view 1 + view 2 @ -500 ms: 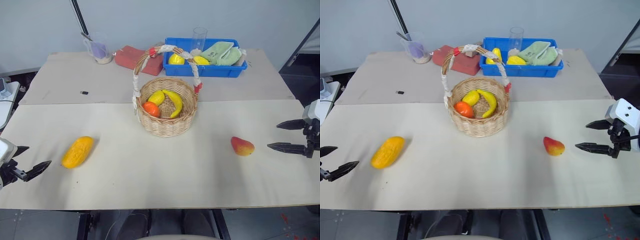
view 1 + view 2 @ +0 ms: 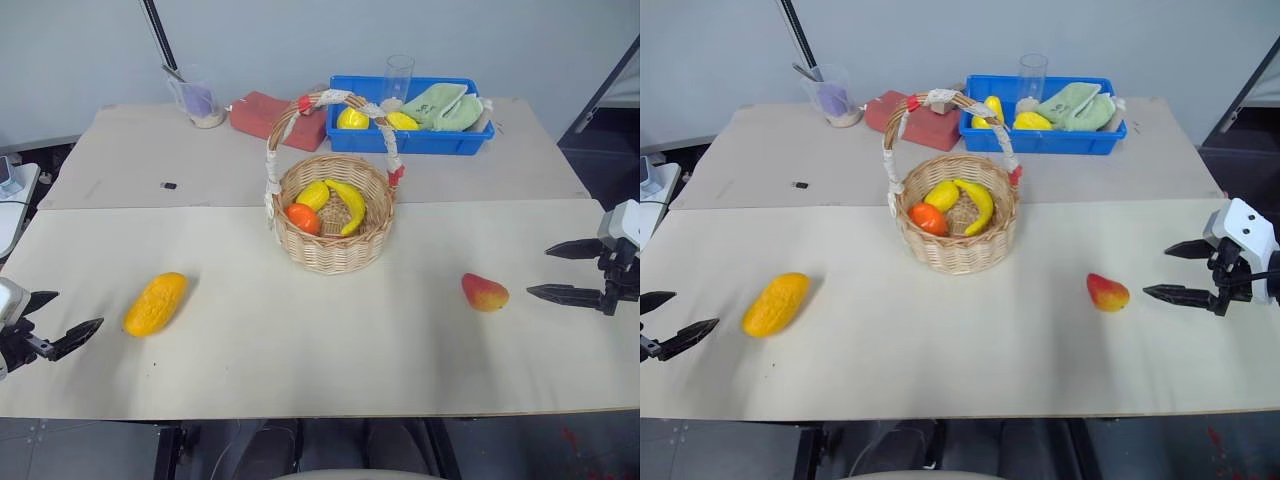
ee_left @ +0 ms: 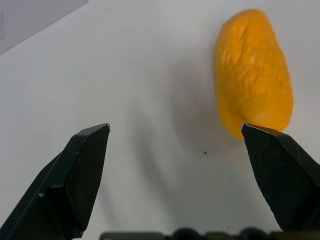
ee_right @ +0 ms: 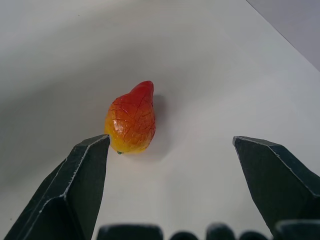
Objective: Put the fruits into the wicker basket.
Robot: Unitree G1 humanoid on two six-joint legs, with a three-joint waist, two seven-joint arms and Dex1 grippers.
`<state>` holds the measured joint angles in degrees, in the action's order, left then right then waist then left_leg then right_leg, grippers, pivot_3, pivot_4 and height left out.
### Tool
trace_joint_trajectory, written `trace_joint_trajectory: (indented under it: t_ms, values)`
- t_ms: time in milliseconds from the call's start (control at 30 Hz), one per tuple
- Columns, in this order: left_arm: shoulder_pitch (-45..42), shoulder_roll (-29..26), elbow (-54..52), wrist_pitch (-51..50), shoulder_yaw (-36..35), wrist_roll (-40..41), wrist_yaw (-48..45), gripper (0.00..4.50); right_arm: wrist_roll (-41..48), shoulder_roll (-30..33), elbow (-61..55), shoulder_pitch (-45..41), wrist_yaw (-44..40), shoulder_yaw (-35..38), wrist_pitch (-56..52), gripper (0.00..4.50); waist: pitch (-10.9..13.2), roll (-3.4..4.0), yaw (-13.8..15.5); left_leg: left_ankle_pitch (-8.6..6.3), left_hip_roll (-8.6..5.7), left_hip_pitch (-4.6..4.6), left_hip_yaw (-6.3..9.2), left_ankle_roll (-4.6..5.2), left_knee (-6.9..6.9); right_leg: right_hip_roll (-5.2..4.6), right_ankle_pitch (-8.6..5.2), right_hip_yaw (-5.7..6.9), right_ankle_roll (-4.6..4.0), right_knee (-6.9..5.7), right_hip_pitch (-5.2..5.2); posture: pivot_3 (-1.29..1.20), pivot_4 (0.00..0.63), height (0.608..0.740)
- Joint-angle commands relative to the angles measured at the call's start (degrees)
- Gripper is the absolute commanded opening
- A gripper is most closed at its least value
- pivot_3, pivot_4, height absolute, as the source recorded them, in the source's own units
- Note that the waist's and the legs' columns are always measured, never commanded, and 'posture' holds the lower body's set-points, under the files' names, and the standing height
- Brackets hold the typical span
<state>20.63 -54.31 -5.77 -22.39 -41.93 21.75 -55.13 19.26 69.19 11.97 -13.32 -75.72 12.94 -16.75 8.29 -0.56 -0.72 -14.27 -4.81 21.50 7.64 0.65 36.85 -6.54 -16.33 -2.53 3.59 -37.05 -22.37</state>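
Layout relative to the wicker basket [image 2: 335, 215]

The wicker basket stands on the table [image 2: 300, 370], with a banana [image 2: 350, 205] and a small round fruit [image 2: 303, 217] inside it. The elongated mango [image 2: 155, 303] lies on the table well to the basket's left and nearer to me; my left gripper [image 2: 55, 325] sits farther left again, jaws spread, apart from the mango. The smaller mango [image 2: 484, 292] lies to the basket's right and nearer to me; my right gripper [image 2: 560, 270] sits farther right, jaws spread, not touching it. Behind the basket to the right sits the bin [image 2: 412, 138], holding fruits and a cloth [image 2: 443, 105]. Behind it to the left stands a cup [image 2: 200, 97].
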Motion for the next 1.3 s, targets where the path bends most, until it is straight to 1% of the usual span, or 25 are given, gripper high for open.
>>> trace_joint_trajectory:
  t_ms: [33,267,467,800,933,1067,1200,1300]
  values:
    - [-0.40,0.07,0.10,1.11,-2.67,0.45,-0.30,4.50,0.11,0.18,-1.16,-1.16,0.27,1.24,0.63,4.36,0.00,0.00,-0.01,0.00,0.00,0.00,0.00,0.00,0.00,0.00,0.00,0.00,0.00,0.00,0.00,0.00,0.150,0.740]
    - [-0.89,0.39,0.13,0.53,-2.78,0.29,0.05,4.50,0.02,-0.04,-1.31,-1.01,0.61,1.10,0.73,4.36,0.00,0.00,-0.01,0.00,0.00,0.00,0.00,0.00,0.00,0.00,0.00,0.00,0.00,0.00,0.00,0.00,0.150,0.740]
    - [-2.31,0.93,0.19,-1.04,-3.18,2.11,0.23,4.50,-0.19,-0.67,-0.78,-1.81,1.34,0.93,1.23,4.36,0.00,0.00,-0.02,0.00,0.00,0.00,0.00,0.00,0.00,0.00,0.00,0.00,0.00,0.00,0.00,0.00,0.150,0.740]
    - [-0.87,1.65,-2.58,-3.18,-4.43,3.60,-0.33,4.50,-1.29,-2.09,0.23,-4.00,1.39,-0.25,2.86,4.36,0.00,0.00,-0.03,0.00,0.00,0.00,0.00,0.00,0.00,0.02,0.00,0.00,0.00,-0.01,-0.01,0.00,0.150,0.740]
    - [0.07,2.21,-5.48,-6.67,-4.79,6.29,-0.90,4.50,0.64,-2.20,-4.93,-5.60,-0.75,-1.37,1.27,4.36,0.01,0.02,-0.06,0.00,0.00,0.00,0.00,0.00,0.00,0.01,0.00,-0.01,0.00,-0.01,-0.01,0.00,0.150,0.740]
    - [0.55,3.31,-8.73,-9.26,-3.77,8.20,-0.39,4.50,5.40,-4.24,-14.18,-9.74,-1.74,-3.44,-3.36,4.36,0.01,0.02,-0.32,-0.01,0.11,0.00,0.00,-0.01,0.00,0.06,0.00,-0.01,0.00,-0.01,-0.01,0.00,0.150,0.740]
    - [-1.96,4.26,-9.88,-10.47,-0.32,8.09,2.24,4.50,12.29,-7.25,-22.26,-15.01,-1.44,-5.53,-11.45,4.36,0.01,0.02,-0.08,-0.02,0.20,0.00,0.00,-0.04,0.00,0.09,0.00,0.00,-0.01,0.00,-0.01,0.00,0.150,0.740]
    - [-4.77,5.35,-9.88,-12.16,3.90,7.57,5.09,4.50,18.18,-9.32,-26.92,-18.34,-0.66,-6.10,-17.50,4.36,0.01,0.01,0.51,-0.03,0.20,0.03,0.00,-0.06,0.00,0.08,0.01,0.03,-0.02,0.02,-0.01,0.00,0.150,0.740]
